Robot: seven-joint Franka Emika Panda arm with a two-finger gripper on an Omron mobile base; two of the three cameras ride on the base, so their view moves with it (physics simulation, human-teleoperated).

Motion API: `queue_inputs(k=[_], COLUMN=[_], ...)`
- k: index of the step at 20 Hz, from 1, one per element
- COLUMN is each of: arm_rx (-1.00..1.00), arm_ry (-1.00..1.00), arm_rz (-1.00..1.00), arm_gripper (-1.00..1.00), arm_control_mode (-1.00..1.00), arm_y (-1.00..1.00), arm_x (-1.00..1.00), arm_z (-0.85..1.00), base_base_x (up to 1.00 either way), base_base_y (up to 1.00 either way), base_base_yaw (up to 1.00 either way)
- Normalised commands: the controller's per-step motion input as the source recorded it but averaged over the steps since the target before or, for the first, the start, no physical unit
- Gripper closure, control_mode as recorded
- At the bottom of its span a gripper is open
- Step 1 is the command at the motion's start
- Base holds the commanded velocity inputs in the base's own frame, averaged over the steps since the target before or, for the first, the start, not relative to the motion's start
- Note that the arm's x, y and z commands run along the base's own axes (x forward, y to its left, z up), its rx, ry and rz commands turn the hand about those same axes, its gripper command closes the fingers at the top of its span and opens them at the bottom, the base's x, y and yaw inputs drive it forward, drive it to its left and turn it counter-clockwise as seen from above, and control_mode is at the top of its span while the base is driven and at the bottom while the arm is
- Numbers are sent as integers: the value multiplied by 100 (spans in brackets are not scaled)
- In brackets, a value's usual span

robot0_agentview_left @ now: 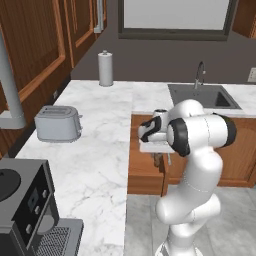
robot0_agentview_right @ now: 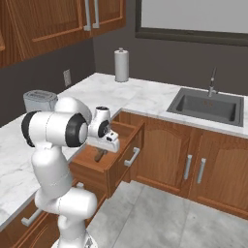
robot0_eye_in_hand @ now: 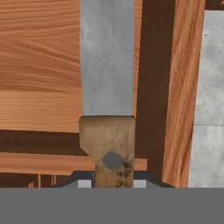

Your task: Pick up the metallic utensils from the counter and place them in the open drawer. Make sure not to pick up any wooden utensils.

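My gripper [robot0_eye_in_hand: 112,181] is shut on the brown handle [robot0_eye_in_hand: 109,140] of a metallic utensil; its flat grey blade [robot0_eye_in_hand: 107,61] points away from the hand. It hangs high over the wood-grain bottom [robot0_eye_in_hand: 39,65] of the open drawer, near a side wall [robot0_eye_in_hand: 155,87]. From the base, the gripper [robot0_agentview_left: 159,161] is above the pulled-out drawer [robot0_agentview_left: 142,175]. The right base view also has the gripper [robot0_agentview_right: 100,155] above the drawer [robot0_agentview_right: 121,133]. The all-grey spoon, the wooden utensils and the straight counter are out of view.
An L-shaped marble top [robot0_agentview_left: 100,150] carries a toaster [robot0_agentview_left: 57,123], a paper-towel roll [robot0_agentview_left: 105,68], a sink [robot0_agentview_left: 202,95] and a coffee machine [robot0_agentview_left: 25,210]. Cabinet doors with metal handles [robot0_agentview_right: 193,169] stand right of the drawer. Grey floor [robot0_eye_in_hand: 210,109] lies beyond the drawer wall.
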Motion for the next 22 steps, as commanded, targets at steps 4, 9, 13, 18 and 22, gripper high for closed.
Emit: queue_inputs(k=[4,9,13,18,22], arm_rx=[0,0,0,0,0], arm_ry=[0,0,2,0,0], arm_rz=[0,0,0,0,0], arm_gripper=[100,100,100,100,100], arm_control_mode=[-100,-100,-100,-100,-100], arm_y=[-31,-41,-44,-62,-58], arm_x=[21,14,10,5,0], arm_z=[-46,-47,-48,-33,-2], base_base_x=[0,0,0,0,0], base_base_y=[0,0,0,0,0], base_base_yaw=[0,0,0,0,0])
